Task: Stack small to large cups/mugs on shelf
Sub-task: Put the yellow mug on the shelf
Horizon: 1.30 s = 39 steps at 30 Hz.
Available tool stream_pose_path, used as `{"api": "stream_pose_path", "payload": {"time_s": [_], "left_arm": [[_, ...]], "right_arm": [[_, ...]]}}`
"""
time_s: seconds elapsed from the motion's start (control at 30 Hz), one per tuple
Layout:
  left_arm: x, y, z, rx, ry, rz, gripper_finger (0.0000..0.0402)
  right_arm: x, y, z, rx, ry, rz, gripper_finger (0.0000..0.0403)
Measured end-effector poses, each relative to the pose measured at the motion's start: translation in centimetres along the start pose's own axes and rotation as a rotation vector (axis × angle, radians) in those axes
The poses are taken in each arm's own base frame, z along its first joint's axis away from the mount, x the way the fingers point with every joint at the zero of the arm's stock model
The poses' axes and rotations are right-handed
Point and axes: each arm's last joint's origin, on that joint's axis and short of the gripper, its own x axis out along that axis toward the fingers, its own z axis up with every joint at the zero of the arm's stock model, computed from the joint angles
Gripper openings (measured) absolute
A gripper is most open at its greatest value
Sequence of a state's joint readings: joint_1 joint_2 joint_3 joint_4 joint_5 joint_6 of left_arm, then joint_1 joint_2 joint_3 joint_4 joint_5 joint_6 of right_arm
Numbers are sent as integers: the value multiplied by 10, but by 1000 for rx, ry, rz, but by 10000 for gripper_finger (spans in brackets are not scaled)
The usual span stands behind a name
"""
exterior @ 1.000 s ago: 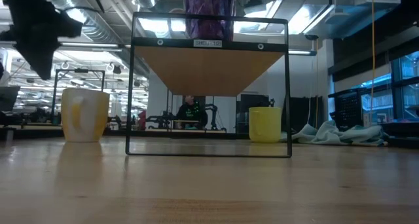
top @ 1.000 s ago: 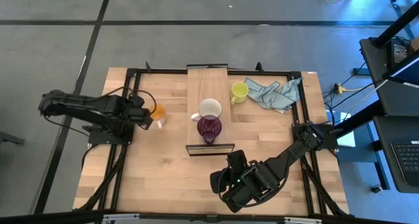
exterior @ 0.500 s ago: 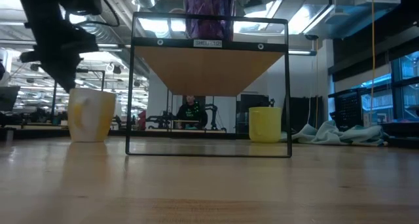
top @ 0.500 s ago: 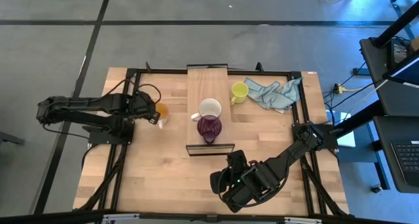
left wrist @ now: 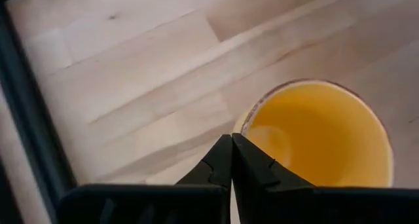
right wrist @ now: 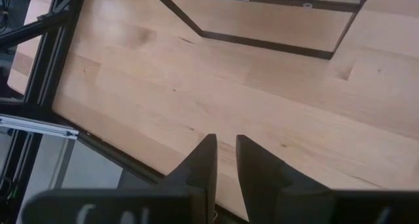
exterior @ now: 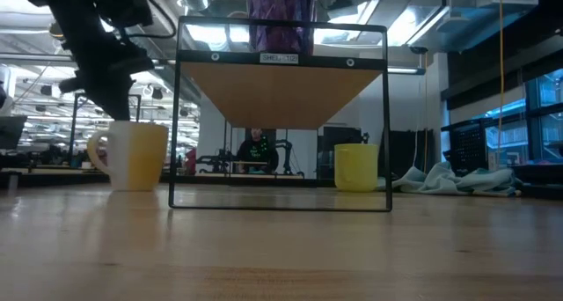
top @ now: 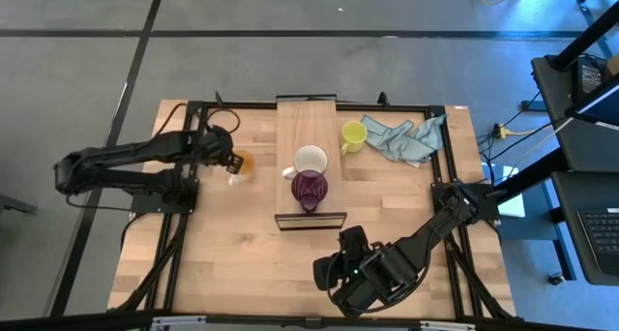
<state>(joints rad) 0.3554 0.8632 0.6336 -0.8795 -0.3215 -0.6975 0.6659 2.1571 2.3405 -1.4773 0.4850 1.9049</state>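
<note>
The orange mug (top: 241, 163) stands upright on the tabletop left of the shelf (top: 307, 118); it also shows in the low view (exterior: 139, 156) and the left wrist view (left wrist: 321, 135). My left gripper (top: 227, 157) is shut and sits at the mug's left rim. The white mug (top: 311, 161) and the dark purple mug (top: 309, 188) stand on the shelf board. The yellow mug (top: 354, 135) stands on the table right of the shelf. My right gripper (right wrist: 222, 149) hovers near the table's near edge, its fingers a narrow gap apart and empty. My left gripper touches the outer side of the orange mug's rim (left wrist: 243, 122) with its shut fingertips, on the side away from the shelf. The fingers slant down at it from the table's left. The mug stands upright, its base on the table.
A crumpled blue-grey cloth (top: 406, 137) lies at the far right beside the yellow mug. The shelf's dark frame (exterior: 281, 116) stands at its near end. Bare tabletop lies between the shelf and the near edge.
My left gripper has gone toward the table's far edge and toward the shelf, staying shut. The orange mug has slid a little toward the shelf and turned about; in the low view its handle now shows on the side away from the shelf.
</note>
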Motion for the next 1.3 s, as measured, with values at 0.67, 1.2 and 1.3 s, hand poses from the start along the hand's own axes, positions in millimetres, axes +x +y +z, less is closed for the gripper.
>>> {"api": "stream_pose_path", "payload": {"time_s": [0.67, 1.2, 1.3], "left_arm": [[28, -5, 23, 37, -2, -149, 1], [41, -14, 29, 89, 4, -212, 2], [41, -13, 30, 81, -6, -197, 8]], "right_arm": [[0, -2, 1, 13, -6, -17, 60], [0, -3, 1, 11, -10, -28, 60], [0, -4, 1, 8, -3, -38, 60]]}}
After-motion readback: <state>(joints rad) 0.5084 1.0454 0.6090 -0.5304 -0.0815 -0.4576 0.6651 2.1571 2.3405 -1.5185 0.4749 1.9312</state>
